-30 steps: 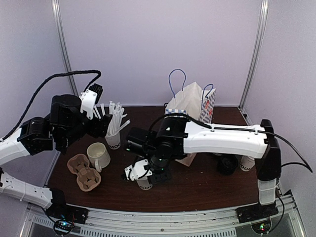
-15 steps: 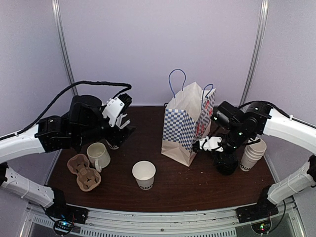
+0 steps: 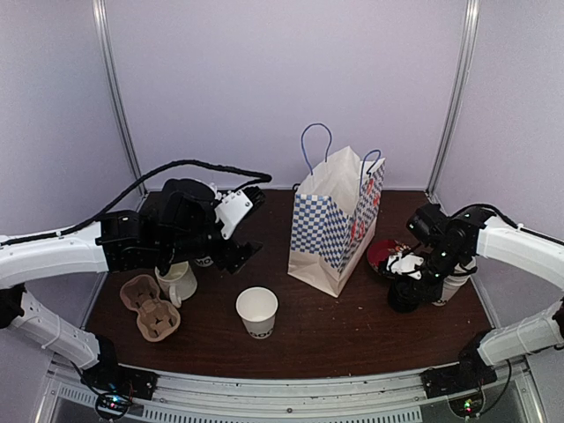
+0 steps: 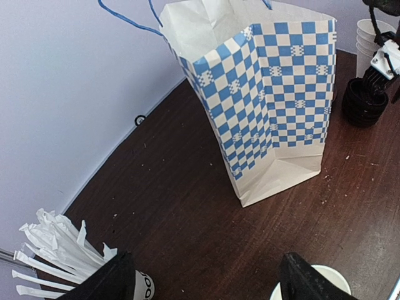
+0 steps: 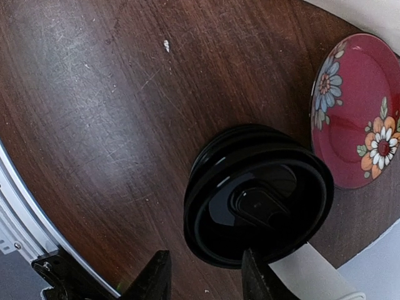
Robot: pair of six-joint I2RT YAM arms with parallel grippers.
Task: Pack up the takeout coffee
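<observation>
An open-topped white paper cup [image 3: 256, 311] with black lettering stands at the front middle of the table; its rim [image 4: 331, 273] peeks out behind one finger in the left wrist view. My left gripper [image 3: 225, 263] [image 4: 209, 284] hovers open over bare table between this cup and the straw cup, holding nothing. A stack of black round lids [image 3: 405, 295] [image 5: 259, 194] [image 4: 364, 100] sits at the right. My right gripper [image 3: 414, 275] [image 5: 206, 278] hangs open just above the stack's near edge, one finger over the rim, the other over the table. The blue-checked paper bag [image 3: 339, 225] [image 4: 275, 100] stands open in the middle.
A stack of white cups [image 3: 454, 286] [image 4: 369, 37] and a red flowered plate [image 3: 383, 256] [image 5: 359, 119] flank the lids. At left are a cup of straws [image 4: 56, 244], a cream mug [image 3: 176, 280] and a brown cup carrier [image 3: 152, 308].
The right arm has pulled back from the paper cup at the centre to the lids at the right. The left arm has swung right, past the straw cup toward the middle.
</observation>
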